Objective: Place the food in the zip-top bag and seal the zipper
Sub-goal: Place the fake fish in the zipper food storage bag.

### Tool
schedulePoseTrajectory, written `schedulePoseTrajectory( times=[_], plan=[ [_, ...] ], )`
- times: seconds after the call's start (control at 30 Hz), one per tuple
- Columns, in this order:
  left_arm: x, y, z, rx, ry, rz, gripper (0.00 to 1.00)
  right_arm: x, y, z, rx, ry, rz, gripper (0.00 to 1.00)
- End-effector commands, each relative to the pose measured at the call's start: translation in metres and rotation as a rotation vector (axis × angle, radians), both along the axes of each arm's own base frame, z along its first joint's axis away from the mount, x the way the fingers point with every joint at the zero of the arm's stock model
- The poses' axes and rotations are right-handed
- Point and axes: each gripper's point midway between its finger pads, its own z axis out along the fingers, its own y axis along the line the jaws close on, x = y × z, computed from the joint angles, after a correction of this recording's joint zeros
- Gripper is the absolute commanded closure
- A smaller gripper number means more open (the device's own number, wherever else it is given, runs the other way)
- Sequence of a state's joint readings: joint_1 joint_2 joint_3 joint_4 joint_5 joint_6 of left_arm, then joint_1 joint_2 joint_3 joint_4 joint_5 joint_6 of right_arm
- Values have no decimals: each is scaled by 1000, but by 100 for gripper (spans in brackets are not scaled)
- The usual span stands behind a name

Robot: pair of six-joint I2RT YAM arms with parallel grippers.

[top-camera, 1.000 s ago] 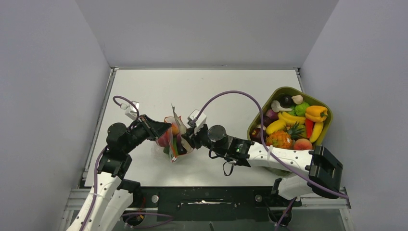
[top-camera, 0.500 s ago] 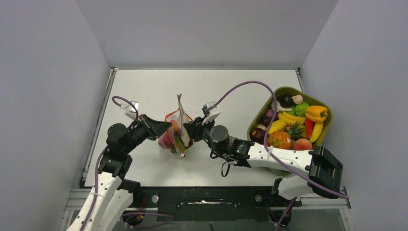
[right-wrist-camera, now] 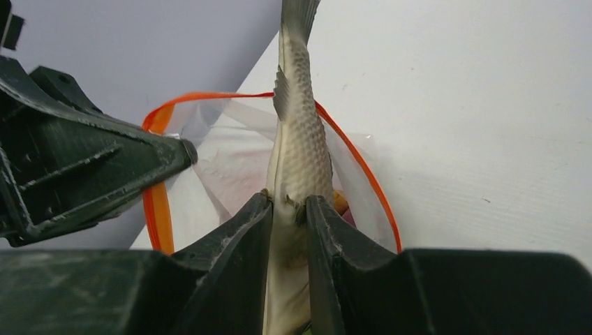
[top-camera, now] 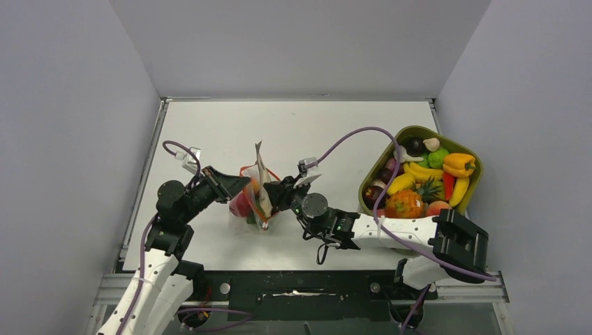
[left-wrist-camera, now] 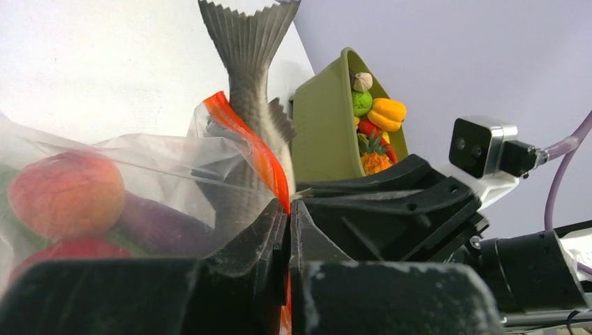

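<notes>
A: Tub position?
B: The olive tub (top-camera: 365, 183) stood on the white table (top-camera: 321, 129), at its right edge.
A: Surroundings?
B: Grey walls (top-camera: 300, 42) enclosed the table on three sides.

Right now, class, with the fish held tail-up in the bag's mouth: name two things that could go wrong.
1. The fish in the right pincer stands tall; its tail may jut above the zipper and block sealing.
2. The left pincer pinches only one rim spot, so pushing might tug the bag free.

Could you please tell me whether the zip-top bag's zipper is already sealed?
No, the zipper gapes in an open loop around the fish held by the right gripper.
</notes>
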State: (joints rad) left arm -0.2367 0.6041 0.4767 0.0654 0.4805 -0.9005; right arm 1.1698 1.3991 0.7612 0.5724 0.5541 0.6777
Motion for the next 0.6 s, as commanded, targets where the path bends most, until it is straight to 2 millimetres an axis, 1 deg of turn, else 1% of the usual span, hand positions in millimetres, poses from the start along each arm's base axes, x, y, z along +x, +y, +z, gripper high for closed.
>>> schedulePoseTrajectory(
  times=[0.0, 0.1, 0.17, 0.3, 0.47, 0.57],
  plan=[
    [0, -3, 33, -53, -117, -16, 100, -3, 8, 14, 2, -43, -13, 73],
    [0, -3, 34, -54, -120, -14, 100, -15, 13, -1, -91, -26, 60, 58],
    [1, -2, 34, -54, -121, -9, 100, -22, 15, -9, -165, -25, 120, 54],
    [1, -3, 33, -54, -119, -10, 100, -31, 14, -5, -256, -38, 191, 51],
    [-1, -3, 32, -52, -116, -15, 100, -31, 2, 16, -350, -91, 251, 52],
    [-2, -3, 31, -47, -117, -20, 100, -28, -8, 17, -431, -133, 334, 51]
  ],
)
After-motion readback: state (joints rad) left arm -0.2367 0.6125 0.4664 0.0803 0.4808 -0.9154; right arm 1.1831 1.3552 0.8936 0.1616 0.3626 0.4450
